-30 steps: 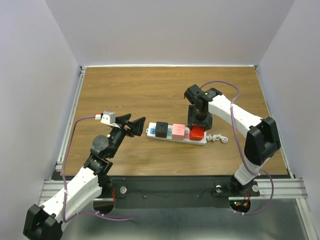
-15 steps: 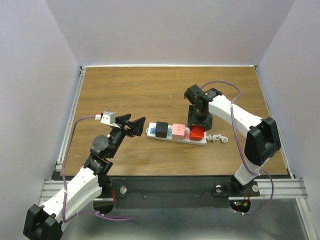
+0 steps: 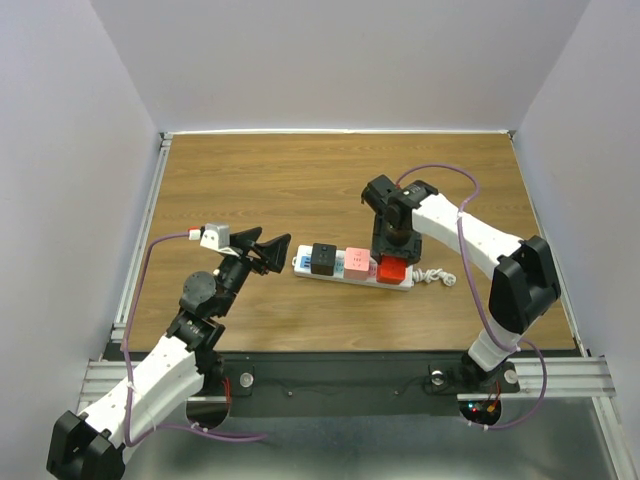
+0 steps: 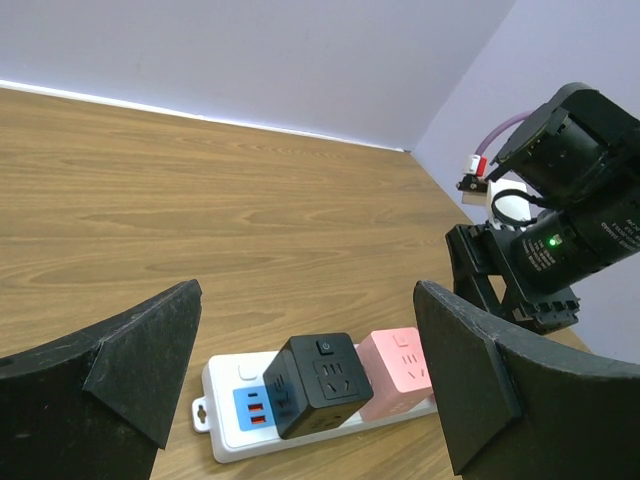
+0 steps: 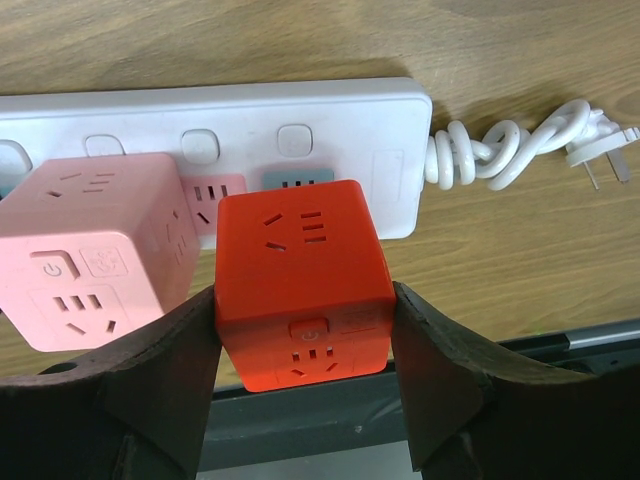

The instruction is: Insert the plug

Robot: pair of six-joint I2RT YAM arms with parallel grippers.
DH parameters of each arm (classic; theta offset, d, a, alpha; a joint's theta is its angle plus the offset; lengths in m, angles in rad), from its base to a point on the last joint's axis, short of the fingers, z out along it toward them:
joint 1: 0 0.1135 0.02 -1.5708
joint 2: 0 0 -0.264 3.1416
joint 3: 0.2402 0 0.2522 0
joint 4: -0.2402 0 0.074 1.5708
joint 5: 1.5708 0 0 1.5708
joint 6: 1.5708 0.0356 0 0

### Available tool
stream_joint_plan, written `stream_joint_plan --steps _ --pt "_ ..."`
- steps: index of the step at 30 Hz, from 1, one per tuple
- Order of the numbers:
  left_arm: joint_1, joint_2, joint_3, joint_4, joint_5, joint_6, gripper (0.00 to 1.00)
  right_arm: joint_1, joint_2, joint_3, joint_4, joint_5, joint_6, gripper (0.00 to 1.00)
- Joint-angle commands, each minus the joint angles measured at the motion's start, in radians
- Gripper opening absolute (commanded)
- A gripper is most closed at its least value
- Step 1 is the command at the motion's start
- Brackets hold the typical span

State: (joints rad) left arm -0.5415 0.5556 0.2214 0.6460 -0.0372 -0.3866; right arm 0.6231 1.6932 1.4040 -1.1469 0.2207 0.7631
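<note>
Holding the red cube plug (image 5: 300, 285) from both sides, the right gripper (image 5: 305, 350) is clamped on it, fingers flat against its left and right faces. The cube hangs over the right end of the white power strip (image 5: 330, 115), just beside the pink cube plug (image 5: 95, 240), which sits two sockets over. Further left is a black cube plug (image 3: 323, 258), also on the strip.

What we watch is cube against free socket. In the right wrist view a grey-blue socket face peeks out just past the cube's top edge, so we judge the cube lies a little off that socket across the strip's width, toward the robot's side. We cannot tell if its pins touch the strip, since the underside is hidden. The strip's long axis runs left to right across that view and nearly the same in the top view. The grip axis lies along it, so the correction goes across it, then down.

The coiled cord (image 5: 510, 150) trails off the right end, apart from the cube.

The left gripper (image 3: 272, 250) is spread wide and holds nothing, hovering near the strip's left end. The right arm is clearly the nearer one.
</note>
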Motion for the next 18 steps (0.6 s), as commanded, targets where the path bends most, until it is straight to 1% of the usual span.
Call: stream_joint_plan --steps 1,12,18 --pt "0.0 -0.017 -0.013 0.044 0.008 0.003 0.99 0.029 0.005 0.007 -0.059 0.019 0.047 0.01" --pt "-0.002 -0.031 -0.019 0.043 0.013 0.002 0.99 0.03 -0.001 0.009 -0.067 0.114 0.079 0.01" --pt "-0.002 -0.031 -0.019 0.043 0.013 0.002 0.99 0.03 0.02 0.018 -0.056 0.117 0.074 0.0"
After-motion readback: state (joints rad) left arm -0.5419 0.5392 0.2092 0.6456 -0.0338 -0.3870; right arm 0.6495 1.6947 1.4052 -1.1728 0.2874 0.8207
